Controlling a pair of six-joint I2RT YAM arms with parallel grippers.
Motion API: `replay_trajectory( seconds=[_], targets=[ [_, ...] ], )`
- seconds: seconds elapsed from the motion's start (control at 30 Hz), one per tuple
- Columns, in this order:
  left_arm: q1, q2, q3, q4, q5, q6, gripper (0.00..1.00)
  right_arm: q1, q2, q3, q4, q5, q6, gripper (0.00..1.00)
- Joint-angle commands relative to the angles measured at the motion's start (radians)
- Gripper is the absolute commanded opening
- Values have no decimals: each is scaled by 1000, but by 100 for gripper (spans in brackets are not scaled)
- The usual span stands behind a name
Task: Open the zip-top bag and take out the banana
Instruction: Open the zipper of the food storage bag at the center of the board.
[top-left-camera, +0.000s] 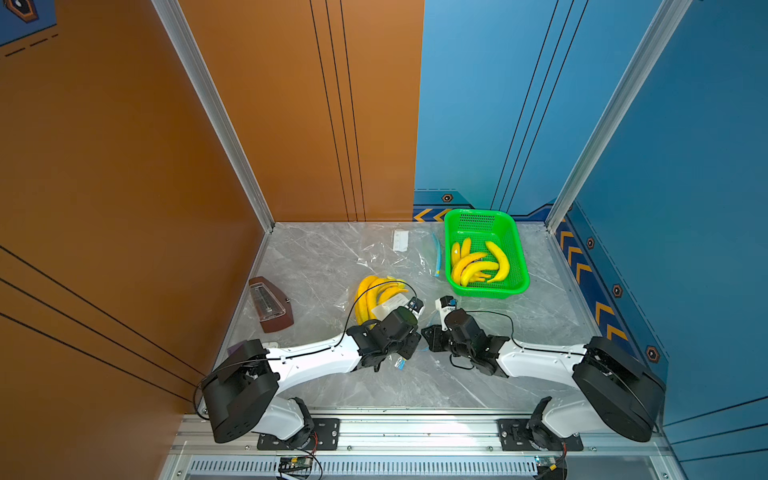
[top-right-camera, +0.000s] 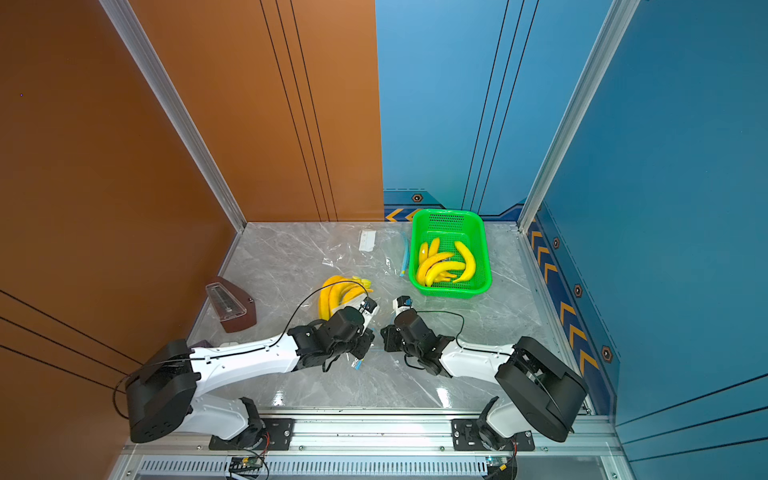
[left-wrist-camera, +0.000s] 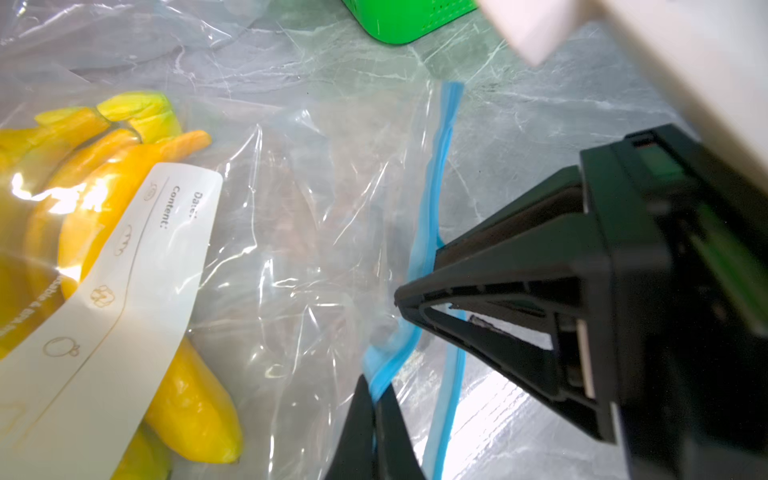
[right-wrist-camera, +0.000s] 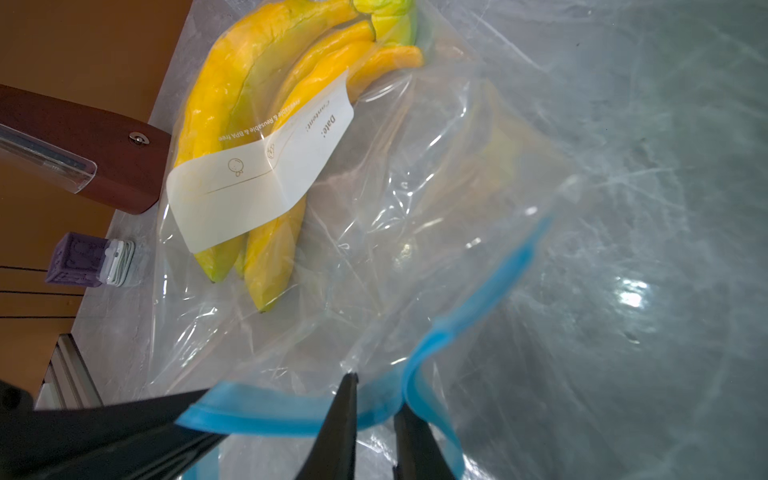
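**Listener:** What is being held?

**Operator:** My left gripper (left-wrist-camera: 376, 382) is clamped on the blue zip strip (left-wrist-camera: 432, 199) of the clear bag (right-wrist-camera: 374, 249). The right gripper (right-wrist-camera: 376, 395) straddles the same strip just beside it. Through the crumpled film I cannot tell whether it grips or merely brackets it.

**Listener:** And the bananas (right-wrist-camera: 216, 83)?

**Operator:** Inside the bag, beyond the left fingers (left-wrist-camera: 353, 440), on the side away from the right ones. Their length runs roughly alongside the strip. I judge my left arm nearer.
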Motion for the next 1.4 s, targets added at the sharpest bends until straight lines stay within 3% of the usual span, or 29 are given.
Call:
replay_trajectory(
  seconds=[0.0, 0.2, 0.37, 0.93, 1.1, 1.37],
  targets=[
    [3, -17, -14, 13, -39, -13, 0, 18, -3, 4, 3, 3, -9, 19],
    [31, 30, -14, 3, -35, -16, 0, 55, -133, -41, -13, 44, -33, 33],
    [39, 27, -14, 2, -31, -17, 0, 65, -171, -64, -22, 51, -52, 36],
    [-40, -47, 7, 32, 35, -31, 0, 63, 47, 45, 98, 71, -73, 34],
    [-63, -51, 33, 56, 3, -80, 0, 65, 106, -25, 331, 64, -64, 34],
    [-36, -61, 42, 114, 31, -169, 0, 74, 142, -55, 462, 33, -112, 37]
  ],
)
